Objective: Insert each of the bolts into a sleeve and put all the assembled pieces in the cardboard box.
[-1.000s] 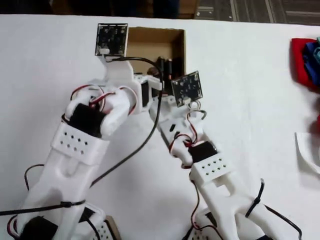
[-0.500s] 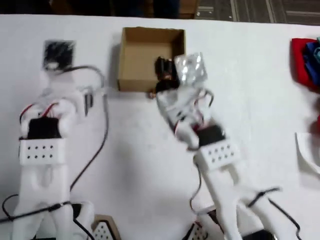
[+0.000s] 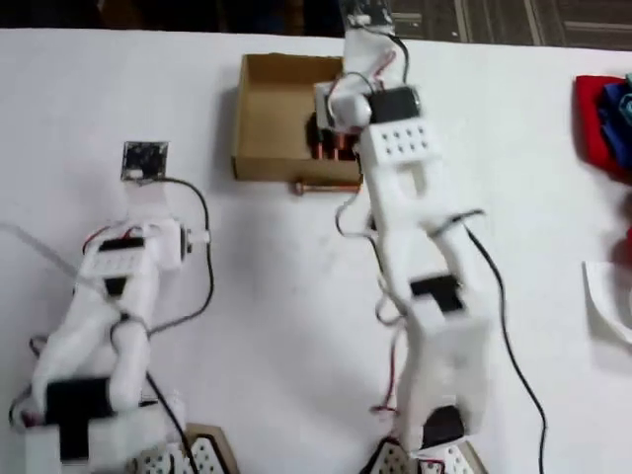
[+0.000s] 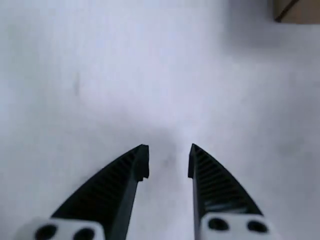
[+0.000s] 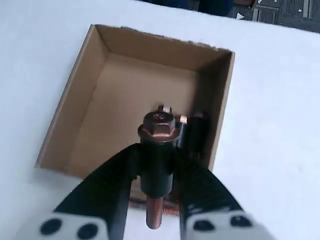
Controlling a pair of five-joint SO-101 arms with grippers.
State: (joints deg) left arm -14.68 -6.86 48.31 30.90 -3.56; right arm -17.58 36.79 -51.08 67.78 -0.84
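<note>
My right gripper [image 5: 159, 160] is shut on a black sleeve [image 5: 157, 167] with a copper bolt [image 5: 159, 125] through it. It holds the piece upright over the near right part of the open cardboard box [image 5: 125, 100]. Another dark assembled piece [image 5: 196, 131] lies inside the box by its right wall. From above, the right arm [image 3: 400, 158] stretches across the box [image 3: 276, 109]. A loose copper bolt [image 3: 318, 186] lies on the table against the box's front wall. My left gripper [image 4: 168, 155] is open with nothing in it, over bare white table to the left of the box.
A red cloth [image 3: 600, 109] and a white curved object [image 3: 604, 296] lie at the table's right edge. The left arm [image 3: 114, 276] is folded back at the near left. One corner of the box [image 4: 300, 11] is seen from the left wrist.
The left arm has pulled away from the box, left and back toward me. The right arm has stretched forward and carried the sleeved bolt over the box.
</note>
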